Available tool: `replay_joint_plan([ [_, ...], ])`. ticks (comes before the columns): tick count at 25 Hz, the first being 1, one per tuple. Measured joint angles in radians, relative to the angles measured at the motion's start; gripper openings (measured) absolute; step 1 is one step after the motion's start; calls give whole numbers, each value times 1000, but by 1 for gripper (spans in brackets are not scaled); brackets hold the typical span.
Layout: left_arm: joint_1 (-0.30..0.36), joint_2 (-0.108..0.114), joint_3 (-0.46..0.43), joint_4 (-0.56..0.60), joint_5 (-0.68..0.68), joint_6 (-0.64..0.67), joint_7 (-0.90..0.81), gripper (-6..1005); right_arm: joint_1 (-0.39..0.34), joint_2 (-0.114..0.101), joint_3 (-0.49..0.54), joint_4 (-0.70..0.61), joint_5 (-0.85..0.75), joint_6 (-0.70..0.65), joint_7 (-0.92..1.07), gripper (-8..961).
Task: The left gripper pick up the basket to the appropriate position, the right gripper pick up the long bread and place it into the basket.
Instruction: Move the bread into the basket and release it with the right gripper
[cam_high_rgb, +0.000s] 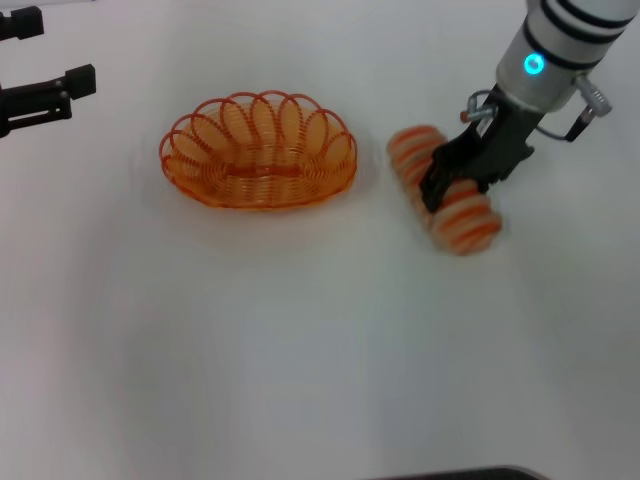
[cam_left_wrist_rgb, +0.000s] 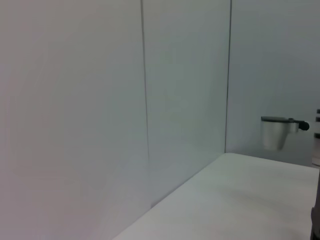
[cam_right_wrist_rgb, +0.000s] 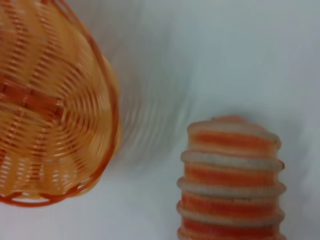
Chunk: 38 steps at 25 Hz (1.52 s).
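The basket (cam_high_rgb: 258, 152), an oval orange wire one, stands empty on the white table left of centre; part of it shows in the right wrist view (cam_right_wrist_rgb: 50, 105). The long bread (cam_high_rgb: 447, 190), striped orange and cream, lies slantwise to the basket's right and fills the right wrist view's lower part (cam_right_wrist_rgb: 230, 180). My right gripper (cam_high_rgb: 460, 185), with the blue light, is down across the loaf's middle, fingers on either side, closing on it at table level. My left gripper (cam_high_rgb: 40, 57) is open and empty at the far left, away from the basket.
The white table (cam_high_rgb: 300, 350) stretches bare in front of the basket and the bread. The left wrist view shows only a pale wall, the table's edge (cam_left_wrist_rgb: 200, 180) and a small white cup-like holder (cam_left_wrist_rgb: 275, 132) far off.
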<state>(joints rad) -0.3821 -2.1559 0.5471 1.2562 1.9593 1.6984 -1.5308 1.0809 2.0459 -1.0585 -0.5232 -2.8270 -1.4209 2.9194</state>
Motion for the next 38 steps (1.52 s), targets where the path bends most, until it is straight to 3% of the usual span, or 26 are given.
replay_joint_plan([
  [7, -13, 1, -2, -31, -1, -24, 2, 848, -121, 22, 9, -311, 10, -61, -63, 627],
  [11, -21, 1, -3, -37, -1, -33, -3, 848, -115, -11, 21, -376, 15, -116, -151, 606],
  [13, -25, 0, -3, -39, -1, -35, -6, 848, -80, -42, 24, -405, 15, -134, -225, 596],
  [18, -32, -2, -4, -50, -8, -39, -8, 847, -19, -56, 53, -419, 30, -136, -390, 554],
  [23, -42, 1, -4, -78, -16, -50, -15, 847, 71, -29, 84, -421, 74, -165, -562, 513],
  [29, -47, 1, -4, -90, -16, -63, -17, 847, 139, 37, -17, -413, 83, -265, -678, 437],
  [38, -41, -2, -2, -90, -16, -71, -16, 847, 128, 42, -127, -405, 165, -265, -721, 382],
])
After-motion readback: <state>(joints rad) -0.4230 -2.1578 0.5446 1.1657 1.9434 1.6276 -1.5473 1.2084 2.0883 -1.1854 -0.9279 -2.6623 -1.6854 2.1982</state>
